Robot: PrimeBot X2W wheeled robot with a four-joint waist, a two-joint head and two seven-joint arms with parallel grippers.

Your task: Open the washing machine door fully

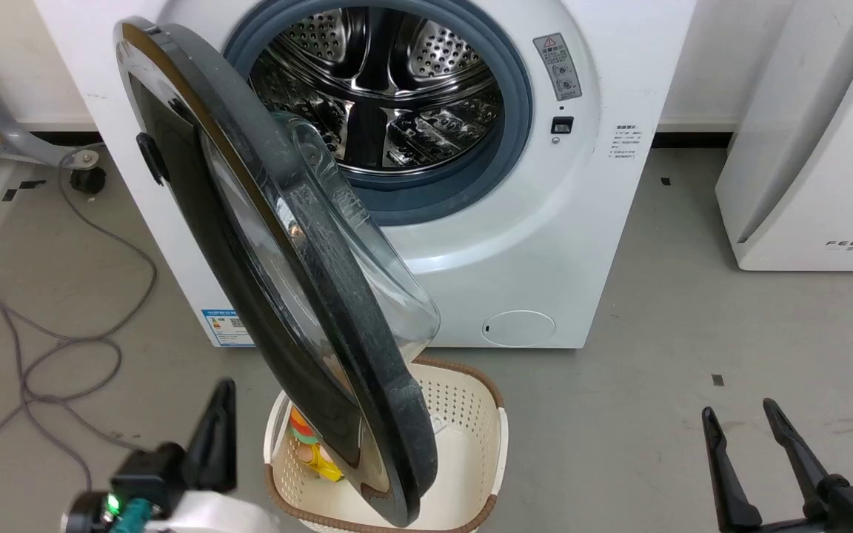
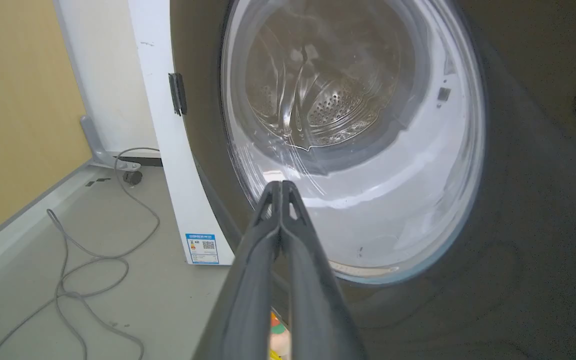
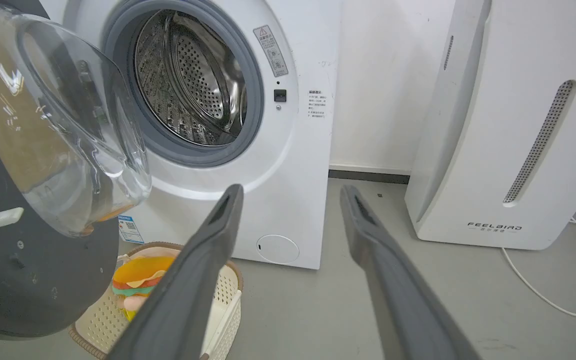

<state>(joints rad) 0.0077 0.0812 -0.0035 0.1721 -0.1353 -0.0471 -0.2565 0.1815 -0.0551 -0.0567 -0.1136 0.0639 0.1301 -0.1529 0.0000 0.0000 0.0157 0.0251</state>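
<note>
The washing machine door (image 1: 286, 296) is hanging roughly half-open on its hinge, just ahead of the left gripper (image 2: 280, 187). That gripper's jaws are pressing tightly together on nothing, tips pointing at the outer glass; whether they are touching it I cannot tell. Sitting on that outer side, they are probably not placed to swing it wider. The right gripper (image 3: 292, 192) is waiting with jaws spread and empty, the door's inner face lying to their left and the washing machine (image 3: 288, 150) straight ahead, likely the better side for pushing. Counting: one door, one machine, two grippers, one basket (image 1: 471, 407) beneath the door, one white appliance (image 3: 493, 150) right of the right jaws.
</note>
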